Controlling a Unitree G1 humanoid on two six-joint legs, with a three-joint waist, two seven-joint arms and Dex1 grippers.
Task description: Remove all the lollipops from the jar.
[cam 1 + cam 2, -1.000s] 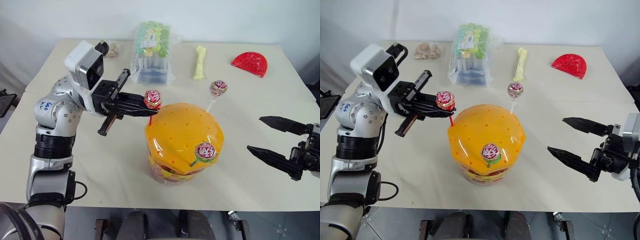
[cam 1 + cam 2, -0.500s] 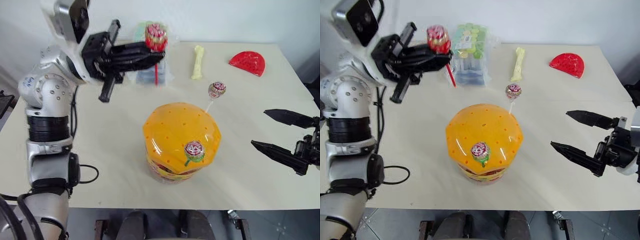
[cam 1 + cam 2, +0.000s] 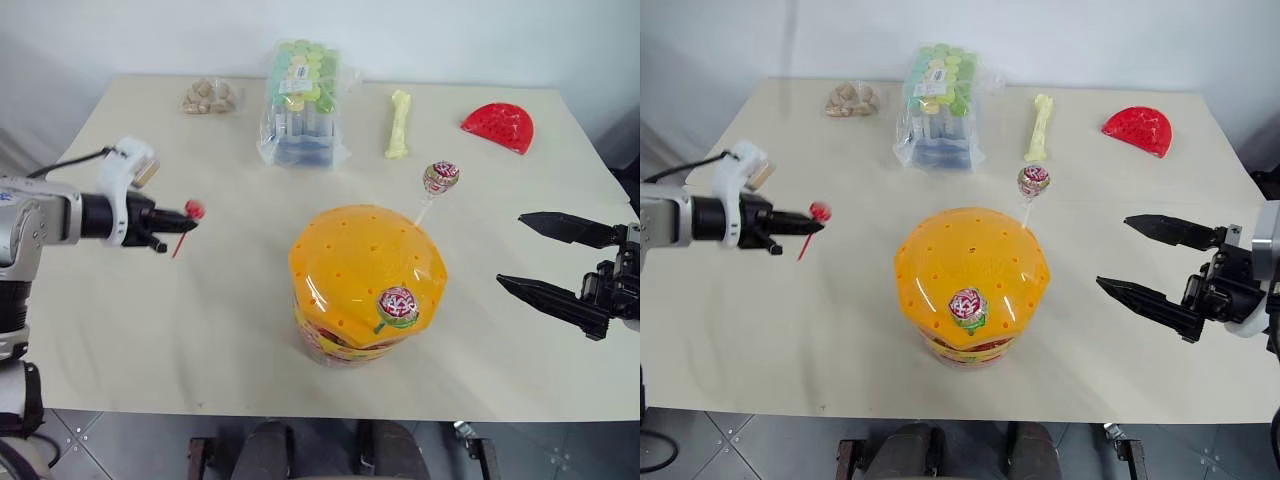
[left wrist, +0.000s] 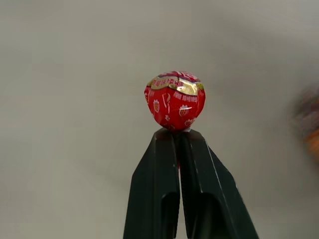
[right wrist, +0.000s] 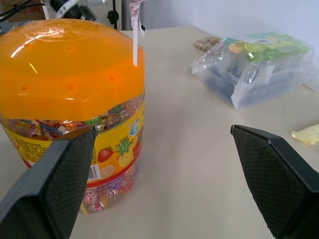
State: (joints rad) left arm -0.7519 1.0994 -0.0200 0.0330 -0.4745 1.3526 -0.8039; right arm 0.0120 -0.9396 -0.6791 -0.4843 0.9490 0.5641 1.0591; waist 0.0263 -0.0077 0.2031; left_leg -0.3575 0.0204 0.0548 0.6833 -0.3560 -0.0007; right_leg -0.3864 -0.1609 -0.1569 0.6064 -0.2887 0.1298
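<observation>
The jar (image 3: pixel 365 285), burger-shaped with an orange dotted dome and a clear printed base, stands at the table's middle front. My left gripper (image 3: pixel 180 217) hangs over the table well to the jar's left, shut on a red-stick lollipop (image 4: pixel 174 99) whose red wrapped head sticks out past the fingertips. A white-stick lollipop (image 3: pixel 439 177) stands in the dome's far right side. A green-stick lollipop (image 3: pixel 398 303) sits on the dome's front. My right gripper (image 3: pixel 511 250) is open, level, to the right of the jar and apart from it.
At the back of the table lie a clear bag of green-capped tubes (image 3: pixel 303 100), a pale yellow bone-shaped stick (image 3: pixel 398 124), a red slice-shaped thing (image 3: pixel 500 125) and a small bag of brown pieces (image 3: pixel 208 96). Bare tabletop (image 3: pixel 200 320) lies under the left gripper.
My left gripper lifted the red-stick lollipop off the dome, then swung out left and down, turning over the bare table. The right gripper has stayed put.
</observation>
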